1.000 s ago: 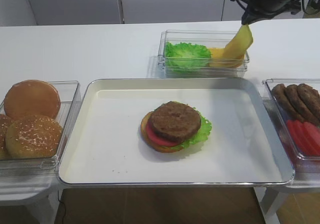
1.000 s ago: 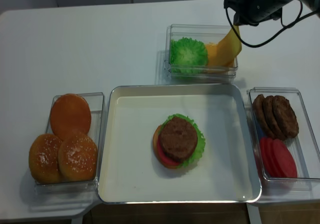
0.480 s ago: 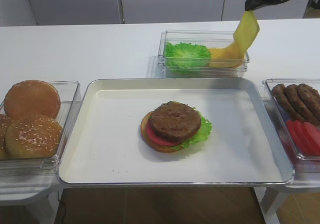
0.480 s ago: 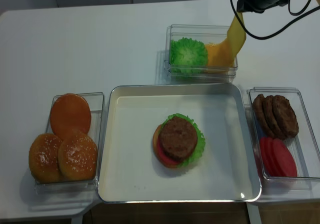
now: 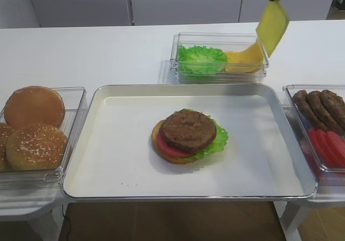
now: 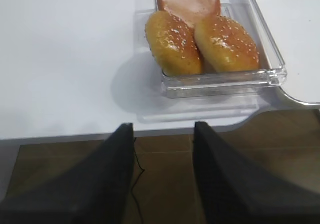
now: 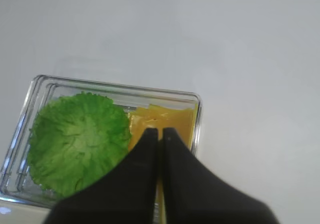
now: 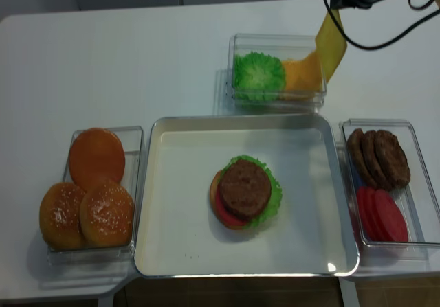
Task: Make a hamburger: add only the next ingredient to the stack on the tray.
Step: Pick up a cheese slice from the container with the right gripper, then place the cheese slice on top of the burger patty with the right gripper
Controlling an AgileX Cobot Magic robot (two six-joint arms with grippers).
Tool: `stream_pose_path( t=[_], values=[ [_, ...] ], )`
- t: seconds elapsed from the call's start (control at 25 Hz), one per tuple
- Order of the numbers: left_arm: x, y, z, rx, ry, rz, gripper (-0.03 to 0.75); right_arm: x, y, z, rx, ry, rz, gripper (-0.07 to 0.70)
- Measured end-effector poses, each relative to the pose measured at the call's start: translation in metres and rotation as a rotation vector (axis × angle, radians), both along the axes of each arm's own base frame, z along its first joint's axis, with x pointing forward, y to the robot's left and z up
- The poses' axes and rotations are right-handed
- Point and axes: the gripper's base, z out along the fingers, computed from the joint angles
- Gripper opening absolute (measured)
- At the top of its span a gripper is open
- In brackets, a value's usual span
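I see no brand, label or writing anywhere. The white worktop (image 5: 81,52) carries everything; on it the tray (image 5: 108,160) sits in front of me with the stack (image 5: 188,136) near its middle, patty on top. To the left a clear bin of buns (image 5: 35,128) touches the tray's edge, to the right a bin with patties (image 8: 378,157) and tomato slices (image 8: 381,215), and behind the tray a bin (image 5: 218,63) with lettuce (image 5: 202,57) and more cheese. My right claw (image 7: 159,134) is clamped on the cheese slice (image 5: 272,26), which hangs tilted in the air above that back bin's right end, clear of the pile, well apart from the stack. Nothing stands between the slice and the tray. My left claw (image 6: 162,134) hangs off the worktop's front edge near the buns, fingers apart, holding nothing.
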Motion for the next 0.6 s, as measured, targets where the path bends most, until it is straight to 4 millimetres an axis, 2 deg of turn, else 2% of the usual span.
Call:
stream_pose_path(
  t=[0.36,0.6],
  values=[
    [0.000,0.000,0.000,0.000,0.000,0.000,0.298,-0.020,-0.001,0.021,-0.006,0.004,0.030,0.006],
    [0.000,0.000,0.000,0.000,0.000,0.000,0.299,-0.035,-0.001,0.027,-0.020,0.021,0.056,0.006]
  ],
)
